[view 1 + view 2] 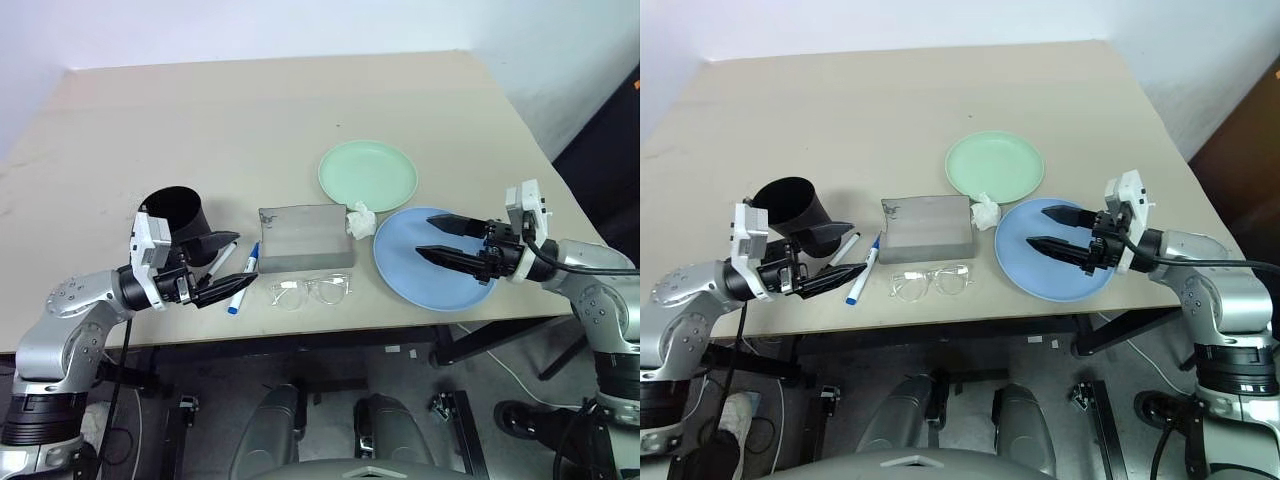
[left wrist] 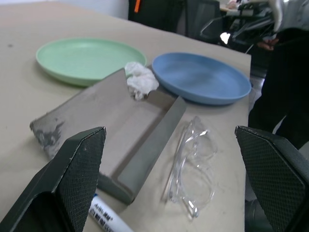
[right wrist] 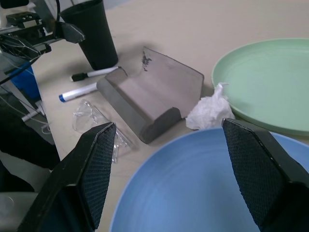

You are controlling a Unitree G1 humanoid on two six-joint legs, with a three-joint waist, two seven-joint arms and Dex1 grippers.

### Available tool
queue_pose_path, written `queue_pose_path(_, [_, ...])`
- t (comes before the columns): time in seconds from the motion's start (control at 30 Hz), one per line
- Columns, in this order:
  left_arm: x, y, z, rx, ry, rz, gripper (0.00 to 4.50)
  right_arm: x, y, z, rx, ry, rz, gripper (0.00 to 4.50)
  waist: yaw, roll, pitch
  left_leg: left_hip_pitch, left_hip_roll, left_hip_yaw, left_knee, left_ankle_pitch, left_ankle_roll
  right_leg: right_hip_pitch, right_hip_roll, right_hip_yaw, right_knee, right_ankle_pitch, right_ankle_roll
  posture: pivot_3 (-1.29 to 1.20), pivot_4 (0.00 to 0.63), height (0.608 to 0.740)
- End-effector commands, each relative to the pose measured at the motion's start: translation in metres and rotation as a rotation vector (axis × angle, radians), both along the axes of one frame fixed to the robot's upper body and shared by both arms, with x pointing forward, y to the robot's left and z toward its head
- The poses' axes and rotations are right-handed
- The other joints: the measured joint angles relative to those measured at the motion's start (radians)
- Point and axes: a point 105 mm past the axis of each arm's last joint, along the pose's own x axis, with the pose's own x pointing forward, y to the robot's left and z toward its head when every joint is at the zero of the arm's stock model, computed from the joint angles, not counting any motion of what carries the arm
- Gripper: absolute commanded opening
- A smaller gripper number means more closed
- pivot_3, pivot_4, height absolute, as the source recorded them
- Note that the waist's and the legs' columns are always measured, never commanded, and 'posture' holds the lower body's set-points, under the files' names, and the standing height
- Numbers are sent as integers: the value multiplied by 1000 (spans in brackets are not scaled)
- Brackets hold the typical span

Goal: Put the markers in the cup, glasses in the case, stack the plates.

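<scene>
Currently I see all task items along the tabletop's (image 1: 250, 110) front edge. L gripper (image 1: 222, 268) hangs at the front-left corner, jaws spread, holding nothing, fingertips just beside the cup (image 1: 178, 222) and the 2 markers. Cup stands upright near the front-left corner. Black-cap marker (image 1: 221, 259) and blue-cap marker (image 1: 243, 279) lie side by side btwn cup and case. Case (image 1: 304, 238) sits open at front-centre, w/ glasses (image 1: 311, 291) lying folded btwn it and the front edge, apart from it. Crumpled tissue (image 1: 359, 220) touches the case's right end, btwn the 2 plates. Green plate (image 1: 367, 174) lies behind it; blue plate (image 1: 400, 268) sits near the front-right corner, the 2 rims close, not stacked. R gripper (image 1: 435, 239) hovers over the blue plate, jaws spread, empty.
</scene>
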Motion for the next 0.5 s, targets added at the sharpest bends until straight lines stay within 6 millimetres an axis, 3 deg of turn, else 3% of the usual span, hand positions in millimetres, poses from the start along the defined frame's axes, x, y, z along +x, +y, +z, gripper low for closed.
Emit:
queue_pose_path(0.03, [2, -3, 7, 2, -54, -15, 4500, 0, -5, 11, 5, -49, -7, 3687, 0, 0, 0, 0, 0, 0, 0, 0, 0, 0, 0, 0, 0, 0, 0, 0, 150, 712])
queue_pose_path(0.23, [9, -13, 13, -28, -84, -15, 4500, 8, -4, 17, 12, -76, -22, 3687, -1, 0, 0, -1, 0, 0, 6, -2, 3, 0, 0, 0, -3, 3, 3, 0, 150, 712])
queue_pose_path(0.5, [3, -20, 12, 5, -58, -68, 4500, 11, -10, 20, -7, -84, -57, 3687, 0, 0, 0, -1, 0, 0, 6, -2, 4, 0, 0, 0, -3, 4, 4, 0, 150, 712])
